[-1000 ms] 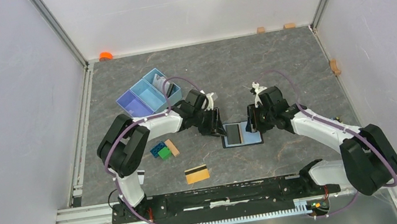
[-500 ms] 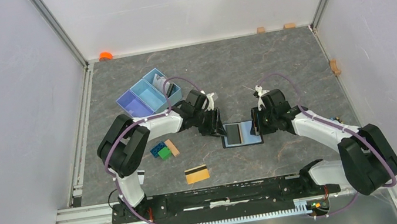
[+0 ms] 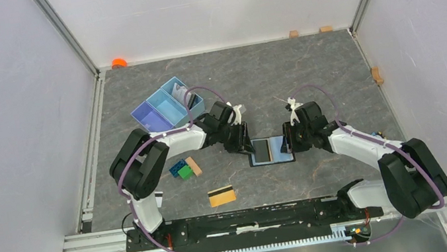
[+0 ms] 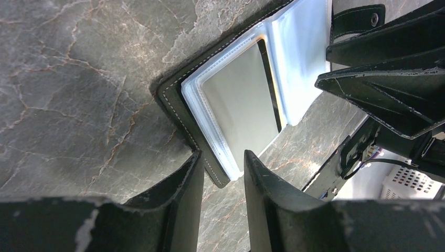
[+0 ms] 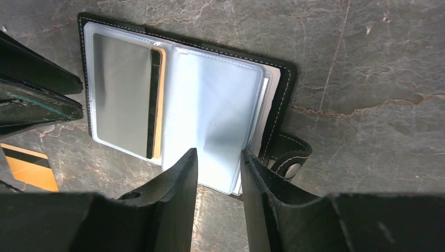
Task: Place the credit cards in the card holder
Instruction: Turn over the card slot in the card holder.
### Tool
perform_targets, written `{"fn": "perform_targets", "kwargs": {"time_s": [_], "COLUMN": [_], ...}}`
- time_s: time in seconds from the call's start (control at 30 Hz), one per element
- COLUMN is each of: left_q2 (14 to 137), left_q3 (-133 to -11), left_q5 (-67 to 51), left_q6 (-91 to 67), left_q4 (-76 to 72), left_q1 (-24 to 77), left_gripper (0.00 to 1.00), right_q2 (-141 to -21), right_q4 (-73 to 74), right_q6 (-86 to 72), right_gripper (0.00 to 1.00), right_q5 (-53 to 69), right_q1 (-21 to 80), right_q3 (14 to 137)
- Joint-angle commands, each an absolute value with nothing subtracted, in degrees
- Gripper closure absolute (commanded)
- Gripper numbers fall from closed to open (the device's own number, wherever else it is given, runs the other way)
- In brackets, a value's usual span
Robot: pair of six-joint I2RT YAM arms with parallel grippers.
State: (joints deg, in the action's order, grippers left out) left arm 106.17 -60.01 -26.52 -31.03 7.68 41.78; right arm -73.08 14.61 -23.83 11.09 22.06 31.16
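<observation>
Top external view: the card holder [image 3: 271,150] lies spread open on the worktop [image 3: 306,73], one card [image 5: 126,102] sleeved inside. My left end effector [image 4: 223,155] and right end effector [image 5: 219,152] are each part open, straddling its opposite edges. A gold card [image 3: 222,196] lies apart, on the near side.

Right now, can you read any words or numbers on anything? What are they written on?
No word, number or sign can be read in any view.
Card in the card holder: plain face behind a clear sleeve, with a dark stripe and no print.
Gold card lying loose: only a dark stripe shows, and it is too small for more.
Toy bricks: too small to tell.
</observation>
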Motion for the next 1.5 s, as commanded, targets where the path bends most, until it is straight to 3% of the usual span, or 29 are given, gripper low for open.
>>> {"fn": "perform_targets", "kwargs": {"time_s": [0.0,0.97,1.2,1.47], "left_q2": [105.72,102.55,95.42,84.25], "left_q3": [-60.82,-60.41,-56.73,-54.45], "left_q5": [-26.99,-23.21,-20.65,-18.62], "left_q6": [-30.04,-29.0,-28.79,-25.57], "left_q4": [8.19,9.29,11.03,19.43], "left_q1": [42.54,42.72,40.93,34.4], "left_gripper": [0.6,0.62,0.55,0.44], "right_q2": [-72.94,-70.87,-74.09,-77.96], "right_q4": [10.07,-5.12,-7.85,-8.28], "right_q6": [-25.41,-32.75,-33.48,-30.72], "right_gripper": [0.6,0.62,0.61,0.53], "right_q5": [14.95,26.03,26.55,29.32], "right_q1": [21.56,21.65,25.81,31.59], "right_q3": [29.77,27.36,30.5,36.7]}}
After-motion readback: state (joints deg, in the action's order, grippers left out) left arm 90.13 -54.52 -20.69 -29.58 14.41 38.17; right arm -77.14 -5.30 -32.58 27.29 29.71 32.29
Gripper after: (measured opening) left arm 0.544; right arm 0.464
